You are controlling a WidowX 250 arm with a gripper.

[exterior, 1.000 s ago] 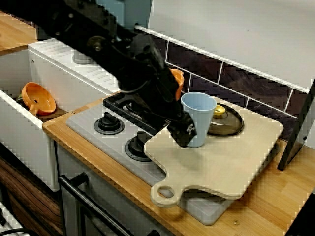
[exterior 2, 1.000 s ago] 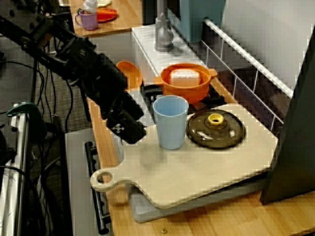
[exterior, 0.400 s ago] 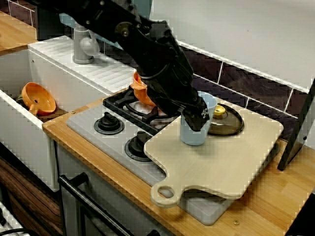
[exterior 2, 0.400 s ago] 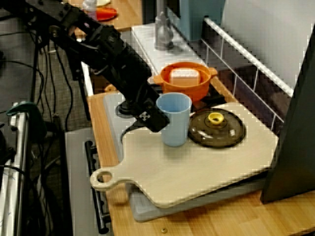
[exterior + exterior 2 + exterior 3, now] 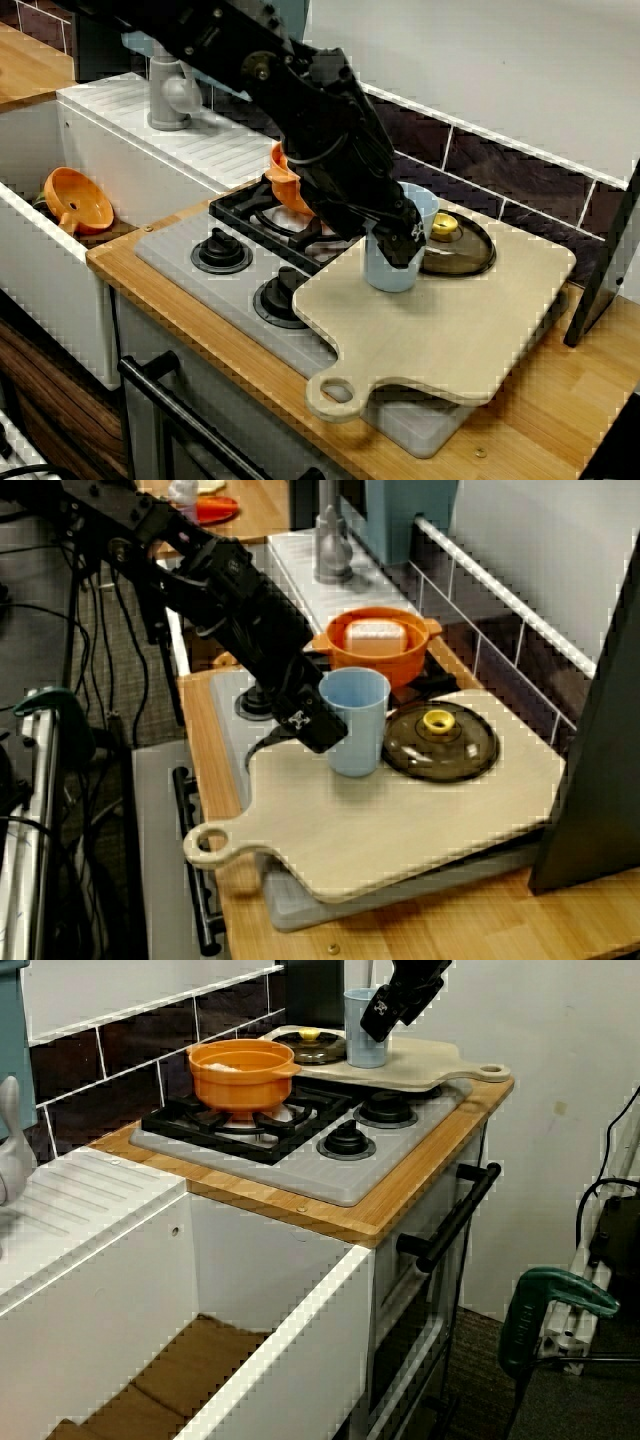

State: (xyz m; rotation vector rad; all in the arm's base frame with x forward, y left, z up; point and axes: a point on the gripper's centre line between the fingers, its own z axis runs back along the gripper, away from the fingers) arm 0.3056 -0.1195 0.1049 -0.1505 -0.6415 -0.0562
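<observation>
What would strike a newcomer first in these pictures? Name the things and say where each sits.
The black gripper is against the side of a light blue cup, which stands upright on a pale cutting board laid over one end of the stove. Beside the cup lies a dark lid with a yellow knob; behind them an orange pot sits on the same stove.

I saw the cup point(image 5: 388, 276) as a plain pale-blue tumbler, standing upright with its mouth open on the cutting board point(image 5: 470, 320). It stood just inside the edge that runs back from the board's handle, toward that edge's far corner and well apart from the handle itself. Its inner wall showed bare; its bottom I could not see.
</observation>
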